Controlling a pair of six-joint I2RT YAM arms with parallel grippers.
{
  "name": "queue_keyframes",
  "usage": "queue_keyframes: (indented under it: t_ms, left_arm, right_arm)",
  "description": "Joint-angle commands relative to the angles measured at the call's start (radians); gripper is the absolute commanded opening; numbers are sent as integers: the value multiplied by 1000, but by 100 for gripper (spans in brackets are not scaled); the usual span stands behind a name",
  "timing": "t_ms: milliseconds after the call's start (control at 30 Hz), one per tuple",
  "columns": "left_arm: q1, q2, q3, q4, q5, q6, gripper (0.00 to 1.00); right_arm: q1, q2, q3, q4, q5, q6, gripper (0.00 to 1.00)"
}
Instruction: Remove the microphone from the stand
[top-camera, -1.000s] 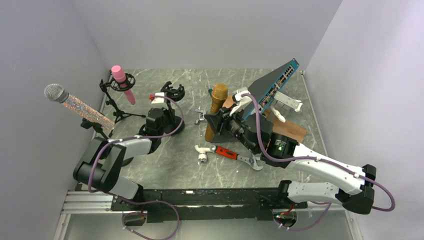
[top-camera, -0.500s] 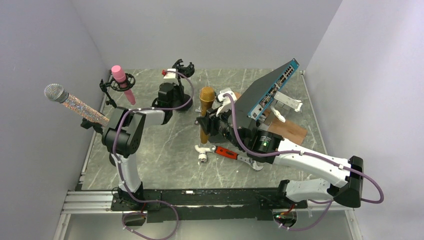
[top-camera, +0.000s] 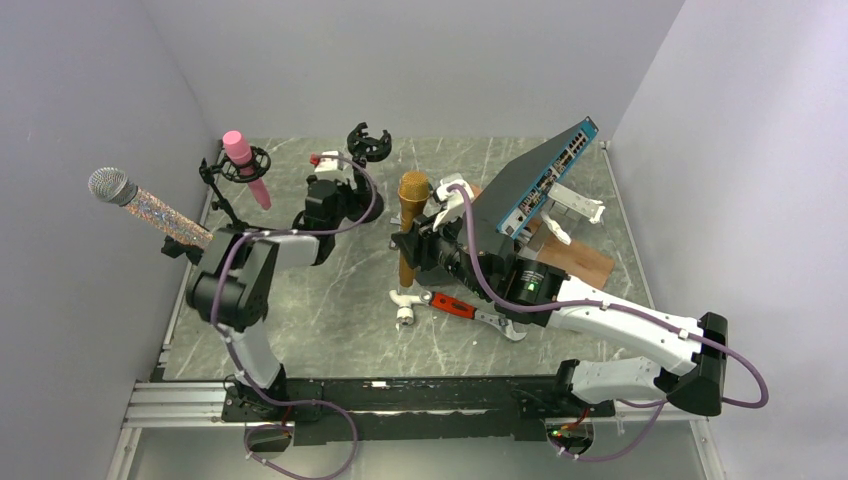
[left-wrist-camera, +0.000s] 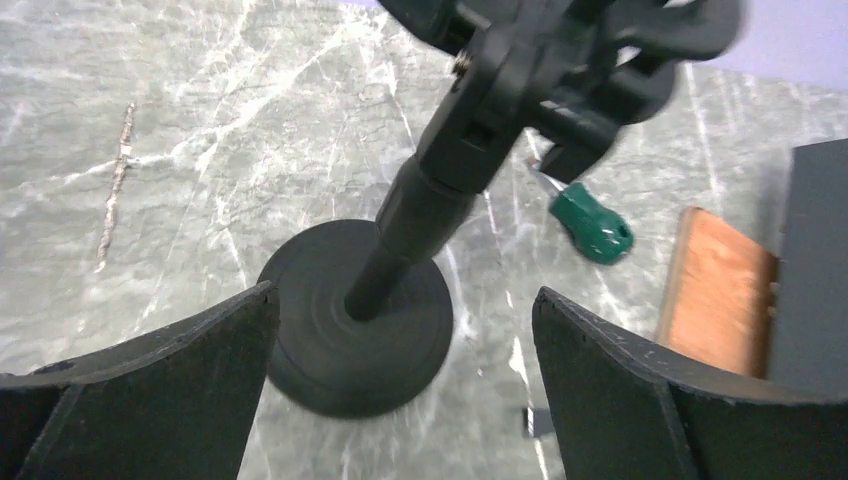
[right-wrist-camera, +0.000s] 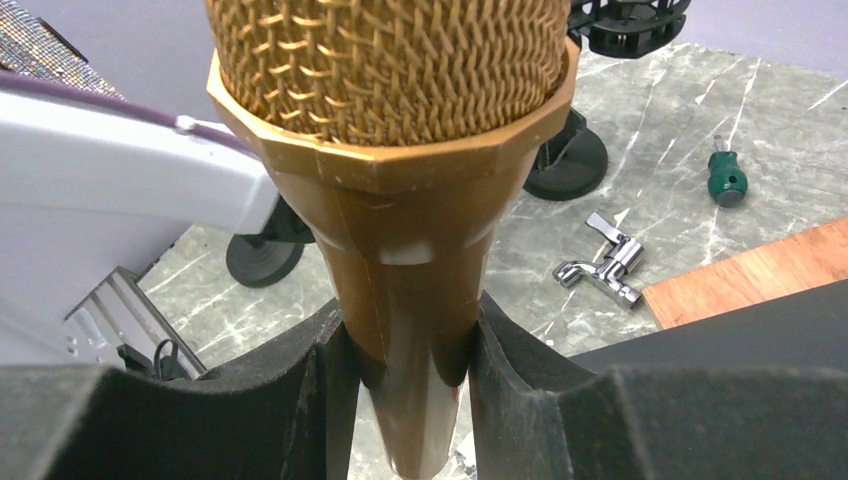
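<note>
Grey marble worktop (top-camera: 340, 320). Right hand (right-wrist-camera: 405, 395), frame centre, clamped on upright gold microphone (right-wrist-camera: 390, 120). Left hand (left-wrist-camera: 398, 390) spread wide, fingers (left-wrist-camera: 150, 390) flanking black stand (left-wrist-camera: 400, 250) base, holding nothing.

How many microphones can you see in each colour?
Gold microphone: 1
Pink microphone: 1
Silver sparkly microphone: 1
Total: 3
</note>
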Motion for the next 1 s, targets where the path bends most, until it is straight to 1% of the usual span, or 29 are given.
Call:
queue_keyframes:
  t_ms: [0,100,200,300,367,500,600,667,733,800,967]
  left_arm:
    - [-8,-224,-49,-59,40,-109,100]
    - [-8,-345,-51,-250,101,-183,99]
    - [-8,-448,-55,-400,271,-253,99]
    - [-8,-582,-104,-459,378,-291,98]
    - [-8,-685,-126,-514,408,-281,99]
    - [-8,-903,-107,-701,424,-209,99]
    - [-8,-1030,-46,-859,425,-144,100]
    - [-8,-1106,13,-957,396,-97,99]
    - [-7,-1158,109,-1068,357,-50,99]
    - [-7,-1192,204,-1143,348,-19,99]
    - [-7,-1221,384,-1230,316,-24,98]
  right_arm:
    - [-4,-23,63,15,-14,28,0]
    - [-5,-33,70,-7,-6,39,0]
    - [-5,-38,91,-53,11,65,0]
    - [-5,-43,96,-79,18,101,0]
    - [-4,-45,87,-75,11,118,0]
    - [-5,-27,96,-85,0,139,0]
    - [-5,0,109,-96,-8,152,0]
    - [-6,25,129,-119,3,163,0]
    - [-5,44,140,-132,13,174,0]
    - [-5,75,154,-138,8,187,0]
    - [-5,237,289,-229,-52,231,0]
